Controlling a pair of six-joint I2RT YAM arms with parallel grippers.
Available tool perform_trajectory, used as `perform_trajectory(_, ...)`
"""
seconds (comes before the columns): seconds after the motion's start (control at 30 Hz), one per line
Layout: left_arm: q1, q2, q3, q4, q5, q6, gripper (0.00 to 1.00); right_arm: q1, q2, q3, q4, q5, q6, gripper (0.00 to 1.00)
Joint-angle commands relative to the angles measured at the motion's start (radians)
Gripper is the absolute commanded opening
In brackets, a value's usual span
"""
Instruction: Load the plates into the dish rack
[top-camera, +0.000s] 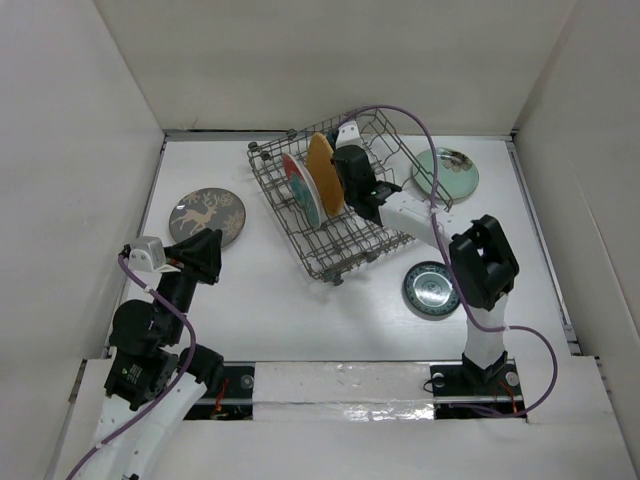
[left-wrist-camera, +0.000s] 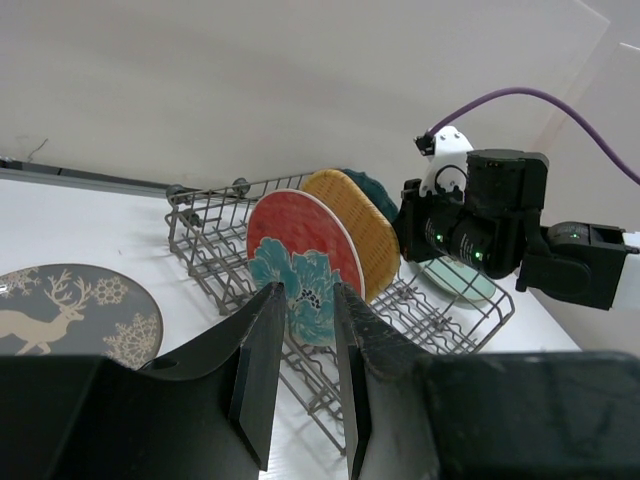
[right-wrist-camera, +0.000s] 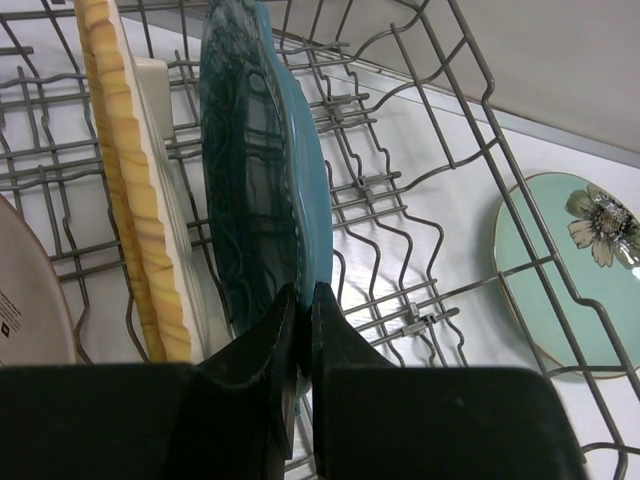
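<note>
The dish rack (top-camera: 340, 250) stands toward the table's (top-camera: 300, 320) far edge. It holds three plates upright in a row: flowered plate (top-camera: 298, 188) leftmost, then woven plate (top-camera: 325, 172), then scalloped plate (right-wrist-camera: 265, 170). The deer plate (top-camera: 207, 216) lies left of it, the single-bloom plate (top-camera: 452, 172) right, and the ringed plate (top-camera: 430, 288) before its right corner.

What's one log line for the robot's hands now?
right gripper: shut on teal plate, in rack | left gripper: open, empty

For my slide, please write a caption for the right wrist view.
The right jaws grip the teal scalloped plate standing in the dish rack beside the yellow woven plate.
</note>
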Motion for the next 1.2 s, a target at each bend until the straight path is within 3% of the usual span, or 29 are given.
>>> perform_trajectory(0.0, 0.001, -0.008, -0.005, 0.041, 0.015, 0.002, 0.23, 0.003, -0.048, -0.039, 0.088, 0.055, 0.057, 0.09)
perform_trajectory(0.2, 0.001, -0.007, -0.007, 0.043, 0.015, 0.002, 0.23, 0.003, -0.094, -0.099, 0.090, 0.034, 0.169, 0.27)
perform_trajectory(0.47, 0.001, -0.001, -0.007, 0.041, 0.013, 0.003, 0.23, 0.003, -0.150, -0.159, 0.090, -0.005, 0.238, 0.31)
perform_trajectory(0.63, 0.001, 0.007, -0.007, 0.041, 0.013, 0.003, 0.23, -0.006, -0.180, -0.199, 0.080, -0.023, 0.279, 0.44)
perform_trajectory(0.8, 0.001, 0.012, -0.005, 0.040, 0.015, 0.003, 0.23, -0.067, -0.284, -0.220, 0.056, -0.103, 0.331, 0.56)
perform_trajectory(0.97, 0.001, 0.002, -0.005, 0.038, 0.013, 0.002, 0.23, -0.185, -0.430, -0.318, 0.073, -0.260, 0.412, 0.57)
perform_trajectory(1.03, 0.001, -0.002, -0.005, 0.041, 0.018, 0.000, 0.23, -0.289, -0.499, -0.368, 0.097, -0.328, 0.446, 0.37)
perform_trajectory(1.1, 0.001, -0.007, -0.005, 0.043, 0.022, 0.000, 0.23, -0.381, -0.535, -0.446, 0.143, -0.366, 0.515, 0.00)
perform_trajectory(1.17, 0.001, -0.008, -0.005, 0.043, 0.022, 0.000, 0.22, -0.536, -0.546, -0.498, 0.206, -0.441, 0.598, 0.00)
